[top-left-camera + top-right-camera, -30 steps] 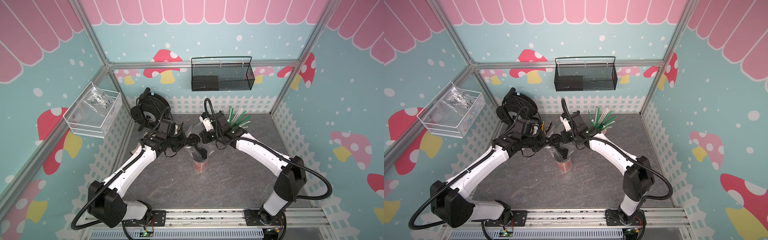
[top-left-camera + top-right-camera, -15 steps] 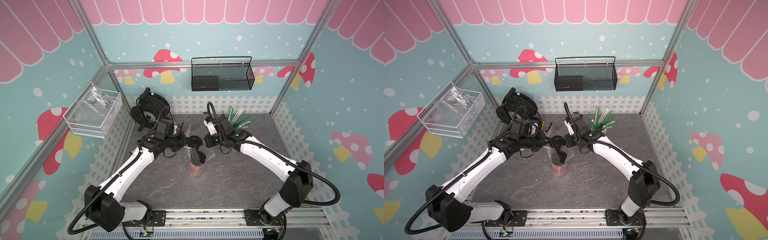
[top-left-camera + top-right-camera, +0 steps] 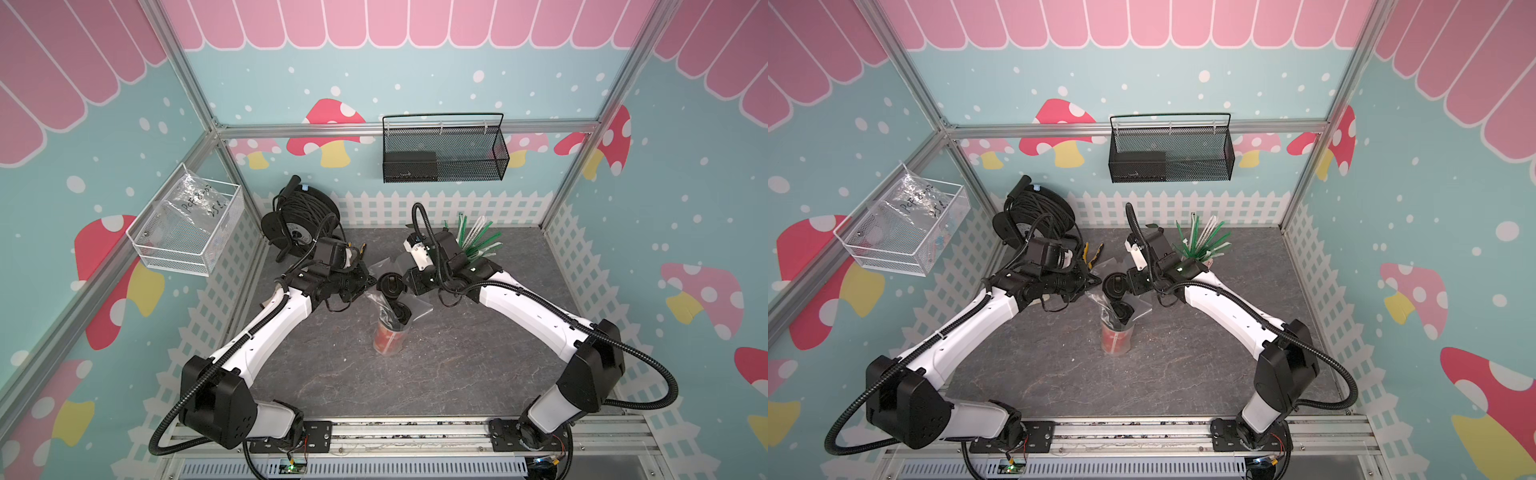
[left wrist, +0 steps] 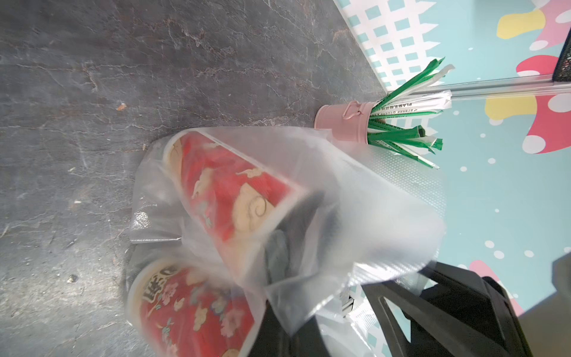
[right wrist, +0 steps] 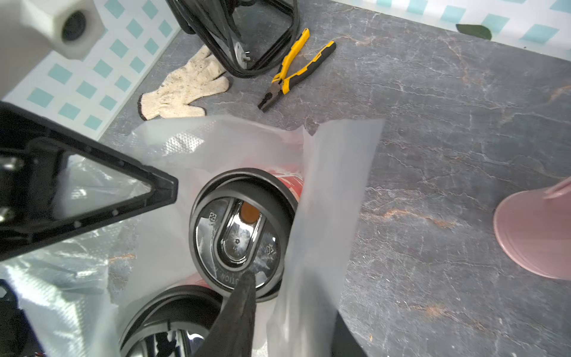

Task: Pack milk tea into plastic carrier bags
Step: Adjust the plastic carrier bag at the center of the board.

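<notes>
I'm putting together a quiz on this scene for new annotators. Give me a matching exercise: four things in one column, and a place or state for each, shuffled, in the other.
Things:
1. milk tea cups
2. pliers
3. glove
4. pink pot

States:
A. holds green and white wrapped straws
B. off-white knit, lying flat
C. inside the clear bag
D. yellow-handled, on the bare tabletop

Pairs: 1-C, 2-D, 3-B, 4-A

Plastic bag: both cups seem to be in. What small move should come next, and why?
Probably the right gripper should close on the rim of the plastic bag: both cups stand inside it, the gripper's jaws are apart above a lid, and the left gripper pinches the rim.
</notes>
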